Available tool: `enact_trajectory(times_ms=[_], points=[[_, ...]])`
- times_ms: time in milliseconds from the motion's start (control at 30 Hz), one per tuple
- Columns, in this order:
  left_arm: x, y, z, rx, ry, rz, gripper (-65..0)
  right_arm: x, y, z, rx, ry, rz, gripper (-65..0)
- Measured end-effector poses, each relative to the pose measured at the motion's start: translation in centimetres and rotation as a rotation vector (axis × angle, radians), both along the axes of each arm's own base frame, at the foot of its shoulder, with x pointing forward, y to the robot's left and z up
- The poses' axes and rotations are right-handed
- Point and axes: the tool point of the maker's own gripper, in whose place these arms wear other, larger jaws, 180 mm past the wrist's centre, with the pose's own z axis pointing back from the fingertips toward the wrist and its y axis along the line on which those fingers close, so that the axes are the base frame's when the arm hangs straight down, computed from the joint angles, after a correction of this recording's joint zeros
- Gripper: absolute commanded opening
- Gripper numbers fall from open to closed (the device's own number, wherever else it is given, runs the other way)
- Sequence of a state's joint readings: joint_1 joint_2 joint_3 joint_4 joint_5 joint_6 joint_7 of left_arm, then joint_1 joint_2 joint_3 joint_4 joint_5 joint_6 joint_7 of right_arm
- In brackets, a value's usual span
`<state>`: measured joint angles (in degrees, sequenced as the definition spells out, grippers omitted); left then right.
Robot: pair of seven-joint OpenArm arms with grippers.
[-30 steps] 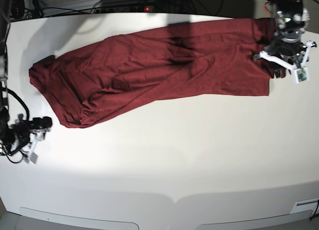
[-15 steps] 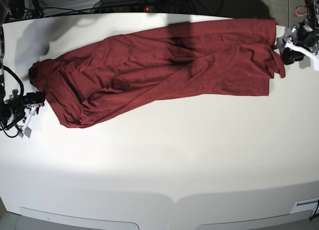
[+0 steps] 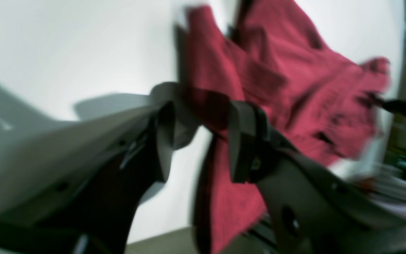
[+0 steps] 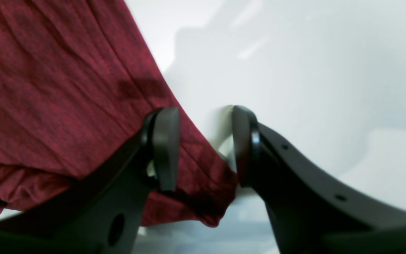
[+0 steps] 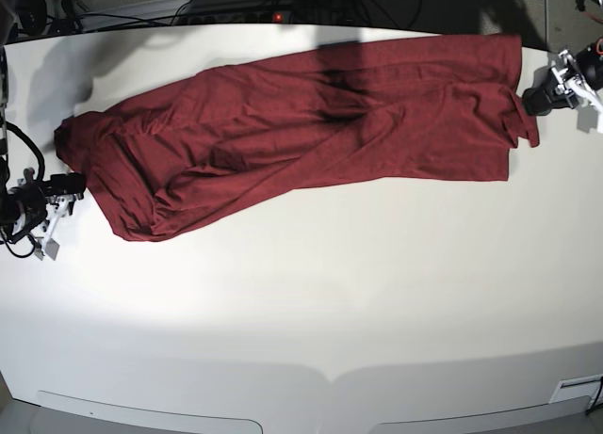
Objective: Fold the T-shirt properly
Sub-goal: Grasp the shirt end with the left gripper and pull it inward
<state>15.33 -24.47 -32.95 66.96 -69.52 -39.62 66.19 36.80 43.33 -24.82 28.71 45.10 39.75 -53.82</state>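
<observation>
Maroon T-shirt (image 5: 301, 123), laid lengthwise on white table (image 5: 311, 302); a gripper at each end.

Visibility: left wrist view heavily blurred; whether cloth lies between the left gripper (image 3: 197, 141) fingers (image 3: 240, 141) or only beyond them cannot be told. Both arms cut off by the base view's edges. Orientation: long axis runs across the table, narrower bunched end toward the right gripper (image 4: 203, 148), broad straight-edged end toward the left gripper. Right fingers (image 4: 166, 148) spread apart, a rumpled shirt edge lying between and below them, neither pad pressing it. Left fingers likewise parted, the shirt's corner just ahead of the tips.
</observation>
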Motion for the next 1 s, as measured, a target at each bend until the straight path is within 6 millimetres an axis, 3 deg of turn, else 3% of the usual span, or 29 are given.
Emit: enact_trajectory(times_ms=[200,733,800,900,1000], points=[[0.1,-0.9,-0.6,-0.02,-0.009,0.025,-40.5,0.0,0.0,0.0,0.0,-0.001,0.0,-40.0],[2.3,-7.2,-1.1,-0.131,-0.03,-0.045,-40.5,0.0,0.0,0.0,0.0,-0.001,0.0,-40.0],[2.3,-7.4,-1.2,-0.132,-0.029,-0.045,-46.1,0.0,0.0,0.0,0.0,-0.001,0.0,-40.0],[2.3,-7.4,-1.2,-0.132,-0.03,-0.044,-65.0,0.0,0.0,0.0,0.0,-0.001,0.0,-40.0],[2.2,-7.2,-1.5,-0.108,-0.02,-0.046,-65.0,0.0,0.0,0.0,0.0,-0.001,0.0,-40.0]])
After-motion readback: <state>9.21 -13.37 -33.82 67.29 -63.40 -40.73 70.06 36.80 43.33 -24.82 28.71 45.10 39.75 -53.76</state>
